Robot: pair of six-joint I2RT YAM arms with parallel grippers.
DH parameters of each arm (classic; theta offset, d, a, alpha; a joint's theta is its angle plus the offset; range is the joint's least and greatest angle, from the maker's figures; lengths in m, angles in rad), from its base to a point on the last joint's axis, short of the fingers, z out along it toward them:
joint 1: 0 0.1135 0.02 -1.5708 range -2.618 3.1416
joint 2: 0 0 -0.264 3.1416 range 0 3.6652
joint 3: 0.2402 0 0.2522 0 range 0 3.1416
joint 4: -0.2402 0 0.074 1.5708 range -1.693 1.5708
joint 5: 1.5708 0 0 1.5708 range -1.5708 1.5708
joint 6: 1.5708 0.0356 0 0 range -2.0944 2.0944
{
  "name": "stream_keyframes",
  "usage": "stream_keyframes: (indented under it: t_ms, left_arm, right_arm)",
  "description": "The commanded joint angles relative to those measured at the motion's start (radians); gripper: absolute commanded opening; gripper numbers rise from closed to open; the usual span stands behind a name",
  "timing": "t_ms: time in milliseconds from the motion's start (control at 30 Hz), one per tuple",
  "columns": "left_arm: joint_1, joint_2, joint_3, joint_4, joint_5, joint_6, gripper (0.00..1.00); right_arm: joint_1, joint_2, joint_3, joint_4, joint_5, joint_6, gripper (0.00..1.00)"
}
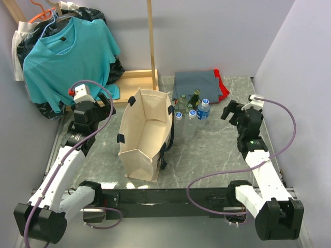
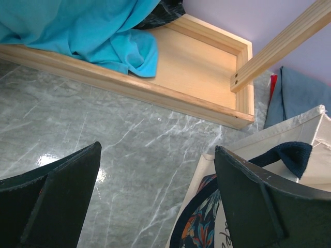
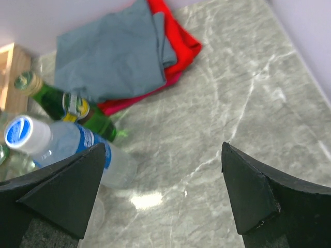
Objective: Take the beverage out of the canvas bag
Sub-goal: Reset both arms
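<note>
The canvas bag [image 1: 145, 135] stands upright on the table [image 1: 207, 155] with its mouth open, so a reach straight down is possible; from above its inside looks empty (the near corner is hard to see). Left of the bag, the left arm [image 1: 62, 165] stretches forward and the left gripper [image 1: 107, 107] hovers by the far rim, jaws wide apart and holding nothing. Right of the bag, the right gripper [image 1: 229, 111] is likewise spread and empty, and it faces the bottles [image 1: 190, 111]. These stand just beside the bag's far right corner, so I judge the drink already out. Beyond them lies folded cloth [image 1: 196, 83].
</note>
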Motion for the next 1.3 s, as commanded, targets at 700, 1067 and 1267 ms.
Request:
stream_keyframes:
  t_ms: [700, 1067, 1267]
  left_arm:
    - [0.004, -0.041, -0.029, 0.088, -0.053, -0.040, 0.96]
    - [0.004, -0.009, -0.008, 0.088, -0.087, -0.027, 0.96]
    - [0.004, 0.004, -0.016, 0.114, -0.068, -0.019, 0.96]
  right_arm:
    - [-0.025, -0.056, -0.203, 0.265, -0.010, -0.077, 1.00]
    - [-0.025, 0.000, -0.184, 0.272, 0.137, -0.054, 1.00]
    - [-0.025, 0.007, -0.169, 0.252, 0.157, -0.057, 1.00]
